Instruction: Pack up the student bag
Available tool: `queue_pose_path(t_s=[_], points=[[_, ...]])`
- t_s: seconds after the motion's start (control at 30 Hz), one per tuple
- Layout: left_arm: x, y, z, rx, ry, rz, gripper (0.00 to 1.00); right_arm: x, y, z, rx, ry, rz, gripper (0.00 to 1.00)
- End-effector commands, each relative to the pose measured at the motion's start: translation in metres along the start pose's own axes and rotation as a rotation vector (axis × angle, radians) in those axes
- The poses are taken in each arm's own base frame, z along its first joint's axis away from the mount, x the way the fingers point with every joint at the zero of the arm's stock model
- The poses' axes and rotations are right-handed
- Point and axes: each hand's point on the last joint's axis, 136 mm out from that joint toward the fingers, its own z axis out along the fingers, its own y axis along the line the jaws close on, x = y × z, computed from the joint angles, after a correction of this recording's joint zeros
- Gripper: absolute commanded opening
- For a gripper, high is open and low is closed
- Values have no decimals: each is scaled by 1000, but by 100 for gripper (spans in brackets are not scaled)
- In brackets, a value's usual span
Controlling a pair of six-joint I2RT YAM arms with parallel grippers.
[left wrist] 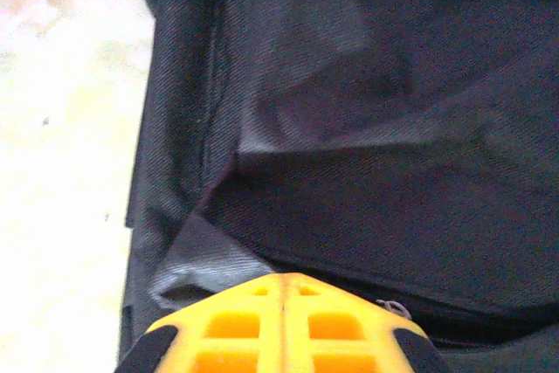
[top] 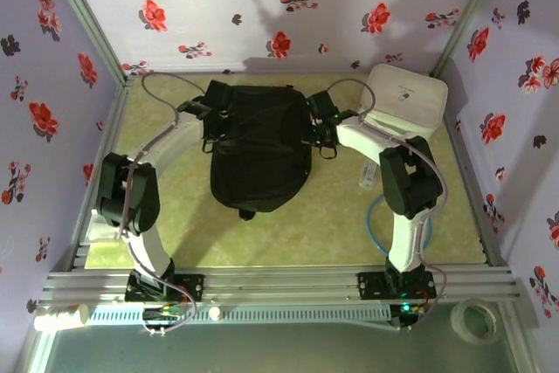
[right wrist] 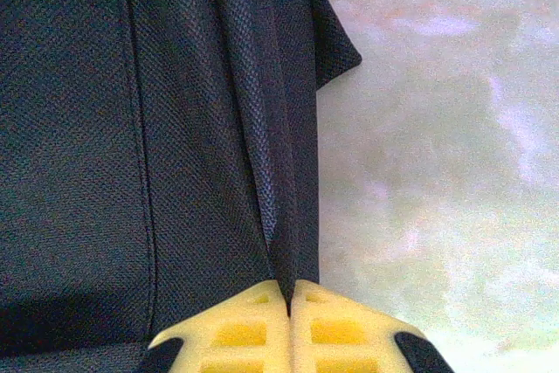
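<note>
The student bag (top: 258, 150), a large black fabric backpack, lies flat in the middle of the table. My left gripper (top: 212, 98) is at its far left edge. In the left wrist view the yellow fingers (left wrist: 218, 329) meet at the tip of the left gripper (left wrist: 284, 279), and folds of the student bag (left wrist: 376, 128) draw in toward it. A small zipper pull (left wrist: 395, 307) lies just right of the tip. My right gripper (top: 316, 111) is at the far right edge. The right gripper (right wrist: 290, 290) is shut on a raised fold of the student bag (right wrist: 87, 128).
A white zip case (top: 403, 98) sits at the back right, close behind the right arm. A small clear item (top: 367, 179) lies on the green table (top: 332, 216) beside that arm. Flowered walls close in three sides. A tape roll (top: 479, 319) rests outside the front rail.
</note>
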Motion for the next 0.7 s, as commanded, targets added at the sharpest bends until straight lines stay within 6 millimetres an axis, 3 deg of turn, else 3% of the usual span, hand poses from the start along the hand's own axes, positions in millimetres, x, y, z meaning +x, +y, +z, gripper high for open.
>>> queue_pose_path(t_s=[0.0,0.2,0.27,0.37,0.47,0.57,0.67], points=[[-1,42,-25,-120,-43,-21,0,-14,-32,13,139,-25,-112,0],[32,63,-35,-146,-16,-57,0,-35,-4,24,37,-42,-258,0],[41,72,-33,-165,-1,-63,0,-35,4,26,-7,-31,-299,0],[38,77,-30,-160,-2,-59,0,-26,13,26,-72,-8,-347,0],[19,65,-30,-100,-36,-44,0,-14,13,24,-100,14,-393,0],[2,34,-27,45,-41,-14,0,-12,7,22,-81,9,-376,3],[-6,5,-26,161,-34,-11,0,-14,12,13,-99,17,-321,14]])
